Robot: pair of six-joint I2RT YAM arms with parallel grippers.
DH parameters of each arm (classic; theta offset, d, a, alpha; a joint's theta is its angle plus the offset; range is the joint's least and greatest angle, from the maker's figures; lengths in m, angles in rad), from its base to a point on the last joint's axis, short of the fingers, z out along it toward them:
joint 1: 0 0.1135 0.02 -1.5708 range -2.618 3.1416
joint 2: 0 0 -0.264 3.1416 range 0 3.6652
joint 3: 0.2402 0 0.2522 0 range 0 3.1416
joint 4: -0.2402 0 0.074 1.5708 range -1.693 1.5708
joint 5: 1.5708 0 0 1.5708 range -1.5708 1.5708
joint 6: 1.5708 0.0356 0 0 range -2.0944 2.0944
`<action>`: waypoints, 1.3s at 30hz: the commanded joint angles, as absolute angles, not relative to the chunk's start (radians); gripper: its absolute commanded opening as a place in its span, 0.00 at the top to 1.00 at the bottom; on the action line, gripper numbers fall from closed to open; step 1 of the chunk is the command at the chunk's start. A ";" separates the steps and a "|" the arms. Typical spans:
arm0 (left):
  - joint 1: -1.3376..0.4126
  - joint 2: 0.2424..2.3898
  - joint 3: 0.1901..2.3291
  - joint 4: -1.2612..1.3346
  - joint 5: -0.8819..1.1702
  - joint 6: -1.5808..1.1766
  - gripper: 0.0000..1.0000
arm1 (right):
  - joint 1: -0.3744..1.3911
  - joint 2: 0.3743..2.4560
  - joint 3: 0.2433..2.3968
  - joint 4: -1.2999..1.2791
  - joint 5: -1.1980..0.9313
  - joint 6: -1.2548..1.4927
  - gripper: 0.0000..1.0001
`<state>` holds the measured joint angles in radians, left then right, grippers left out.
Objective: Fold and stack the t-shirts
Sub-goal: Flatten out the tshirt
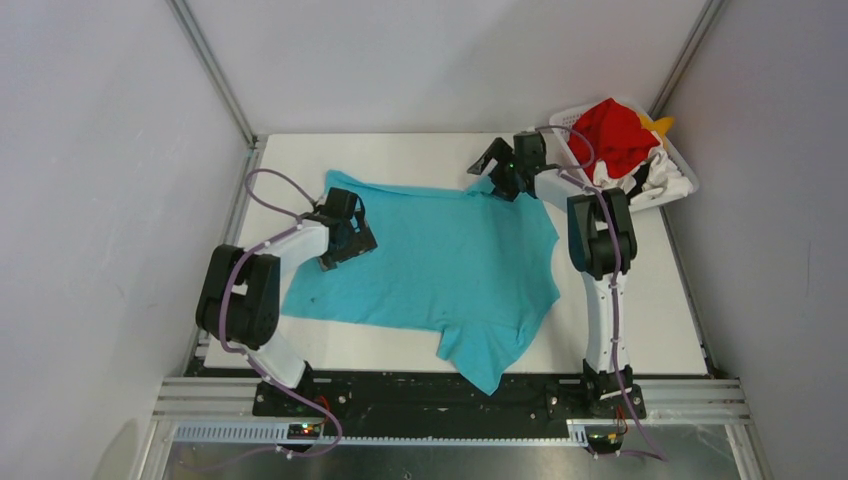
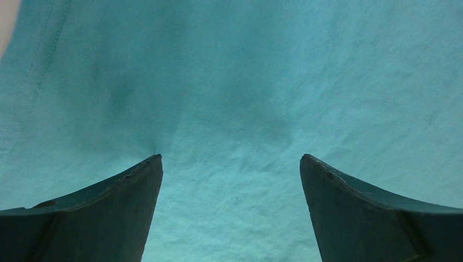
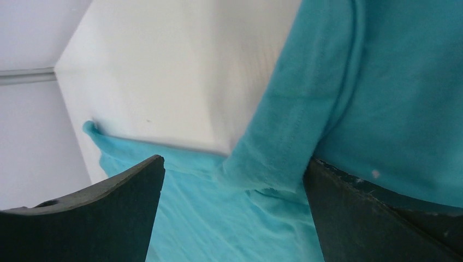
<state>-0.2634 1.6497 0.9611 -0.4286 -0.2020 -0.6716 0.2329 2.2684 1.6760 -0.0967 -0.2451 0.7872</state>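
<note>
While both tools stand wide apart, neither grips anything. Left tool [image 2: 230, 158] hangs low over the teal t-shirt [image 1: 440, 260], near its left edge in the top view. Right tool [image 3: 233, 158] straddles a fold of cloth at the shirt's upper-right corner. The shirt lies spread on the worktop [image 1: 650, 320], long axis left to right. Other t-shirts [image 1: 615, 135] sit heaped in the basket [image 1: 683, 188], upper right. Judgement: each arm is nearer its own end.
</note>
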 commanded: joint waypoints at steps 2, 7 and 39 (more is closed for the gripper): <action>-0.262 1.645 0.957 -0.412 -0.230 -0.655 0.00 | 0.258 2.334 1.773 0.074 -0.274 0.959 0.01; -0.263 1.634 0.944 -0.413 -0.231 -0.661 0.00 | 0.294 2.388 1.874 0.145 -0.145 1.076 0.01; -0.234 1.426 0.732 -0.401 -0.259 -0.760 0.00 | 0.318 1.593 0.945 -0.368 0.116 0.659 0.01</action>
